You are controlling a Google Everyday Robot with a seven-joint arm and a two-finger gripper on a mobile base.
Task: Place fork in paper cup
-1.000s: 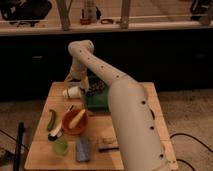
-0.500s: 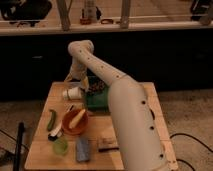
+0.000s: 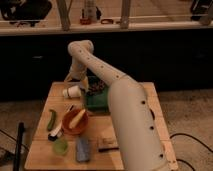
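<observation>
The small white paper cup [image 3: 71,91] lies on its side at the back left of the wooden table [image 3: 45,155]. My arm reaches from the lower right over the table, bends at the back and comes down behind the cup. The gripper [image 3: 76,80] hangs just above and behind the cup, and is partly hidden by the arm's wrist. I cannot make out a fork in the gripper. A slim light-and-dark utensil [image 3: 56,132] lies by the orange bowl's [image 3: 75,121] front left rim; I cannot tell if it is the fork.
The orange bowl holds a yellowish item. A green vegetable [image 3: 51,120] lies left of it. A translucent light-green cup [image 3: 61,146], a blue sponge [image 3: 83,149] and a brown packet [image 3: 107,144] sit near the front. A dark green bin stands right of the paper cup.
</observation>
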